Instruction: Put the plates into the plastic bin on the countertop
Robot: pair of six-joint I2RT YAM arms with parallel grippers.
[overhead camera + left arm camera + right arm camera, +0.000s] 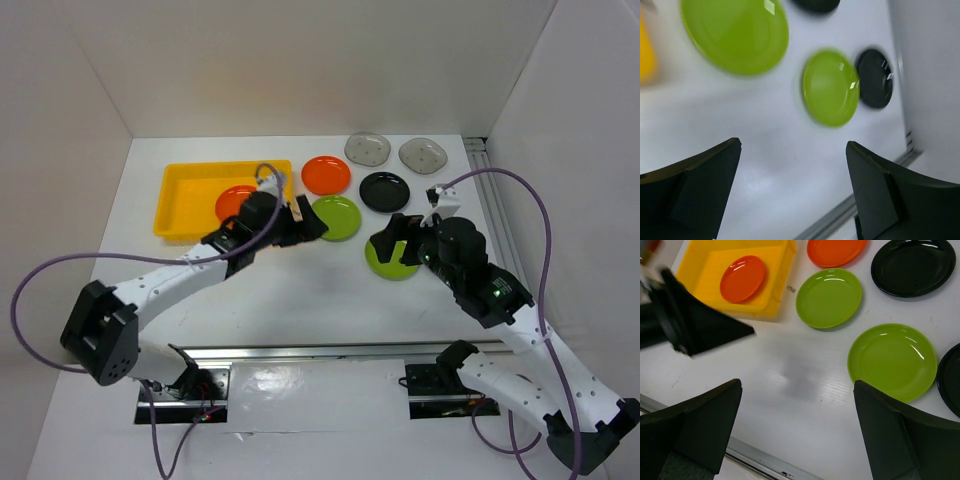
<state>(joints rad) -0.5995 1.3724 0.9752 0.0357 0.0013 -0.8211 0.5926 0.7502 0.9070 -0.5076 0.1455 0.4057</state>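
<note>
The plates point(326, 175) lie mostly outside the plastic bin point(185, 205). One orange plate point(237, 201) rests inside it at the right end, and the left part shows open yellow floor. Another orange one, a lime green plate point(336, 217) and a black plate point(385, 191) cluster just right of the bin's rim. Two smoky-grey plates point(367, 149) sit near the back wall. The left gripper point(308, 226) hangs between the bin and the green plate, fingers spread wide and holding nothing. The right gripper point(398, 243), equally spread and empty, hovers over a second lime plate point(390, 268). Open white countertop point(300, 300) stretches from the plates to the front rail point(330, 350), and white walls close three sides.
</note>
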